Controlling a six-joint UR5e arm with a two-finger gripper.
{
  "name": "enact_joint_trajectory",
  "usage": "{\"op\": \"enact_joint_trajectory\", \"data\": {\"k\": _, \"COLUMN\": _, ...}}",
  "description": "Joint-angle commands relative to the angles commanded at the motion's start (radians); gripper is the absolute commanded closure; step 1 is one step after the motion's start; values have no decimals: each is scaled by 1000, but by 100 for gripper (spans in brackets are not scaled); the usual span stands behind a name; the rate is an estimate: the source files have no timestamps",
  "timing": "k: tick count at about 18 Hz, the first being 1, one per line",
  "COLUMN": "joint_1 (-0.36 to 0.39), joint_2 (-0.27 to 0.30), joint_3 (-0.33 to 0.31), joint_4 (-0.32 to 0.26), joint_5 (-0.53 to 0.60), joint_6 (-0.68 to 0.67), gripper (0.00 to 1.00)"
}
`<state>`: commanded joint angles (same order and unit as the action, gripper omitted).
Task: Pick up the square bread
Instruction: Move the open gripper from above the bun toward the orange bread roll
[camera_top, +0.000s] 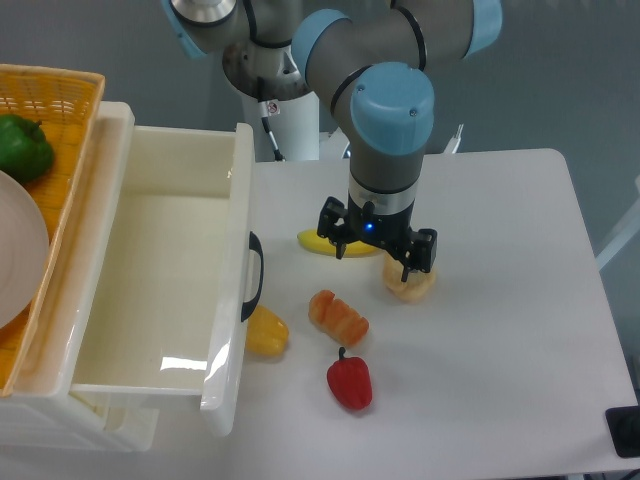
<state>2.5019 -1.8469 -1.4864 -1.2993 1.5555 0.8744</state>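
A: Where is the gripper (378, 262) right now?

B: Hanging over the white table (500, 300), pointing down. A banana (318, 242) pokes out from behind it on one side, and a pale round bun (409, 283) sits just under its other side.

A: Are the fingers spread or pressed together?

B: Spread apart; the black fingers show on both sides of the wrist from this angle. Nothing shows as pinched.

A: And the square bread (338, 317)?

B: It lies on the table nearer the camera than the gripper, apart from it, tilted at a slant. Its ridged orange top faces up.

A: What lies around it?

B: A red pepper (349, 381) sits closer to the camera still. A yellow pepper (266, 333) rests against the front of the open white drawer (150, 290). Beyond the drawer, a basket (60, 95) holds a green pepper (24, 146) and a plate (20, 255).
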Motion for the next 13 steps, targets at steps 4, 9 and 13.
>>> {"op": "enact_joint_trajectory", "data": {"k": 4, "joint_1": -2, "joint_2": 0, "joint_3": -6, "joint_4": -2, "joint_5": 3, "joint_6": -8, "gripper": 0}}
{"op": "enact_joint_trajectory", "data": {"k": 9, "joint_1": 14, "joint_2": 2, "joint_3": -35, "joint_4": -5, "joint_5": -6, "joint_6": -18, "gripper": 0}}
{"op": "enact_joint_trajectory", "data": {"k": 13, "joint_1": 6, "joint_2": -2, "joint_3": -86, "joint_4": 0, "joint_5": 0, "joint_6": -135, "gripper": 0}}
